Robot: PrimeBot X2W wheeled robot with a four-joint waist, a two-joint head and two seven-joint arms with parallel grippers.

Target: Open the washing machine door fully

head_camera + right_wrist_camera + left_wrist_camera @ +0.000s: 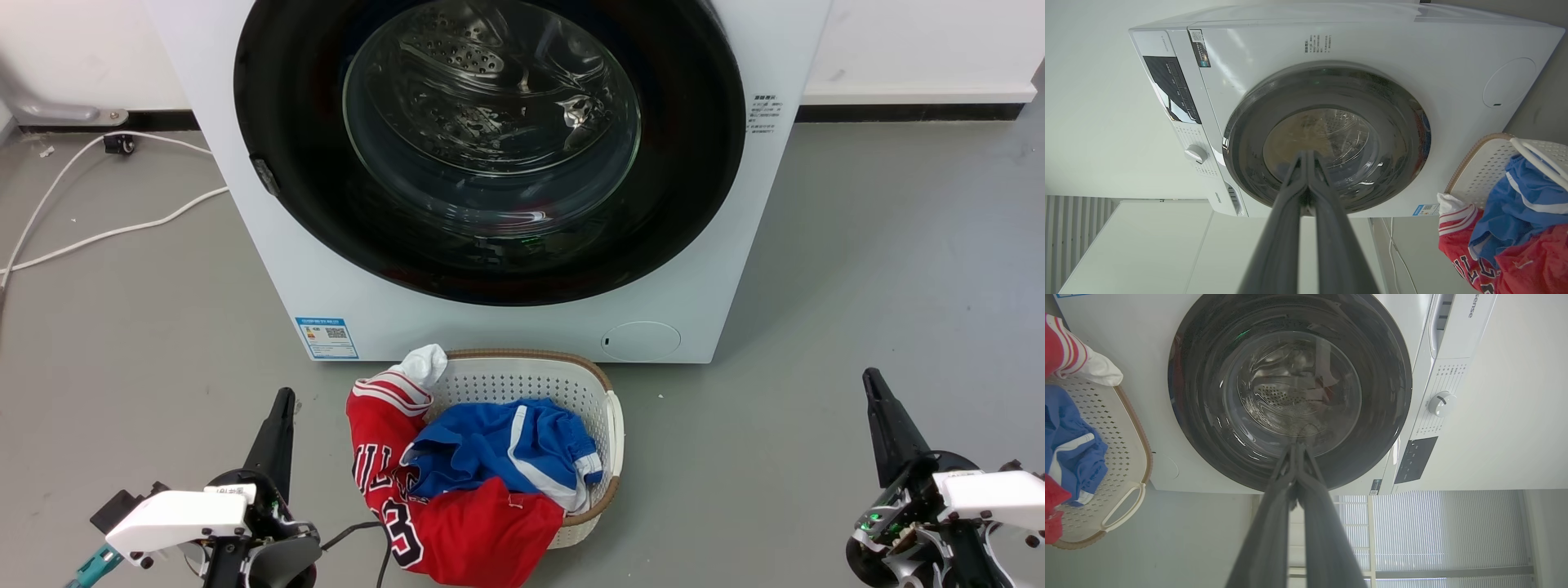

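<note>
**A:** While both arms sit low over the floor (857,269), where is the washing machine door (490,147)?

**B:** It lies flat against the front of the washing machine (506,331), closed. The glossy black ring spans nearly the whole width of the white box. Through the clear bowl at its centre you can see the perforated steel drum.

**A:** And the pincers?

**B:** The left gripper (284,400) is at the lower left of the head view, with its two dark fingers pressed together and nothing between them. The right gripper (872,380) is at the lower right, also with its fingers pressed together and empty. Both are well apart from the door. In each wrist view the long fingers meet at their tips and point toward the glass.

**A:** What stands between the arms?

**B:** A white perforated basket (614,408) with a brown rim sits on the floor just in front of the machine, below the door. A red jersey (482,531) spills over its near edge, and a blue garment (498,441) lies on top of it. A white cuff (424,363) pokes up at the far left rim.

**A:** Anything on the machine's front?

**B:** There is a blue-white label sticker (326,337) at the lower left and a small round cap (641,340) at the lower right. A white cable (98,233) trails over the floor to the machine's left. The left wrist view catches a white dial (1441,404) on the control strip.
</note>
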